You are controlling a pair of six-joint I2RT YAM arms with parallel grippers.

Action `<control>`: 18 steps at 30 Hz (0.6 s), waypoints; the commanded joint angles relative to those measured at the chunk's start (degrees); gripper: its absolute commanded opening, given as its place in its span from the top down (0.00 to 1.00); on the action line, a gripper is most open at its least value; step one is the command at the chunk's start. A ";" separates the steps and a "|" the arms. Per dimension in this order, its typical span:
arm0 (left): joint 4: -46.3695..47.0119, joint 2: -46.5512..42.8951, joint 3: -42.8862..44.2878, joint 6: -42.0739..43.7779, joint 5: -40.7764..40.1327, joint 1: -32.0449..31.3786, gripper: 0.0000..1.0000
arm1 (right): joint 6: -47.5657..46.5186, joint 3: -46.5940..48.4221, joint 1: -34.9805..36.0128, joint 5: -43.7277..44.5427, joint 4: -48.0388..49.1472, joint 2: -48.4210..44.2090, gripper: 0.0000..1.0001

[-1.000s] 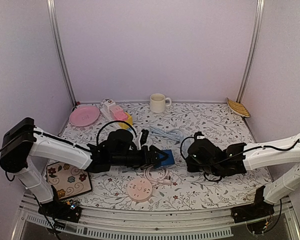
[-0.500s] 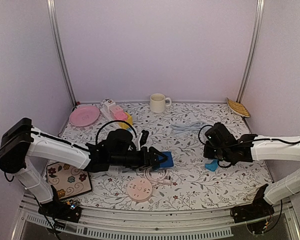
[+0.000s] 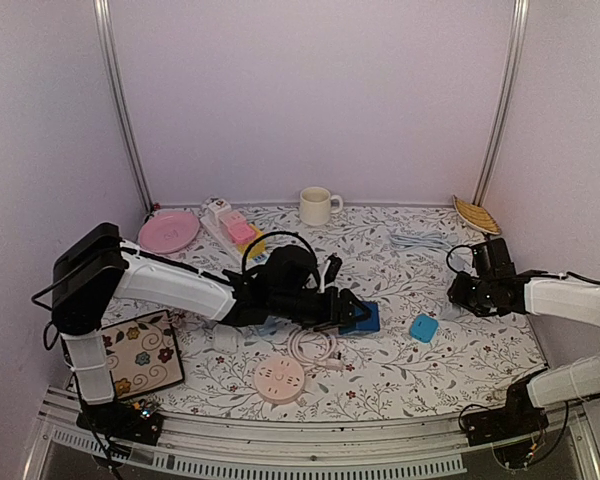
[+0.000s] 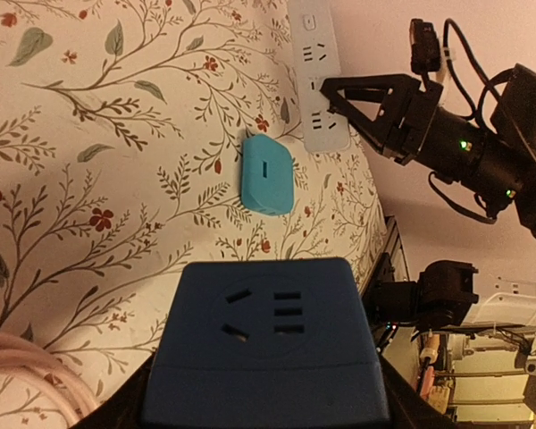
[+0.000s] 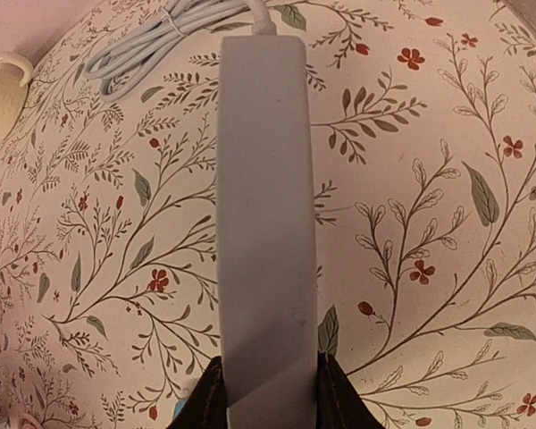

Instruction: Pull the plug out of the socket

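Floral-print desk (image 3: 400, 372) carries all items. The left tool (image 3: 357, 317) is clamped on the blue socket cube (image 4: 263, 349) near the desk centre. The turquoise plug (image 3: 424, 328) lies flat on the desk, apart from the socket, on its right side. The right tool (image 5: 270, 393) is closed on the middle of a white power strip (image 5: 268, 206).

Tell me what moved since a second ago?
The right fingers dragged the white power strip and its cable away to the right. A light blue plug now lies loose on the table. The left fingers carried the blue socket cube rightward, still gripping it. The cup and pink plate stayed put.
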 commanded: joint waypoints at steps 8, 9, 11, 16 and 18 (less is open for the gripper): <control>-2.65 11.17 9.39 1.49 4.65 -1.22 0.97 | -1.01 -5.07 -1.77 -6.19 4.67 -4.98 0.70; -2.65 11.79 9.58 1.47 4.91 -1.23 0.97 | -0.96 -5.32 -1.78 -6.33 4.67 -5.33 0.68; -2.52 12.68 9.73 1.39 5.47 -1.35 0.96 | -0.90 -5.74 -1.78 -6.48 4.61 -6.05 0.65; -2.29 13.68 9.91 1.30 6.19 -1.73 0.92 | -0.78 -6.03 -1.80 -6.69 4.29 -7.20 0.53; -2.44 13.91 10.07 1.30 6.22 -2.05 0.91 | -0.79 -5.98 -1.81 -6.48 3.84 -7.79 0.47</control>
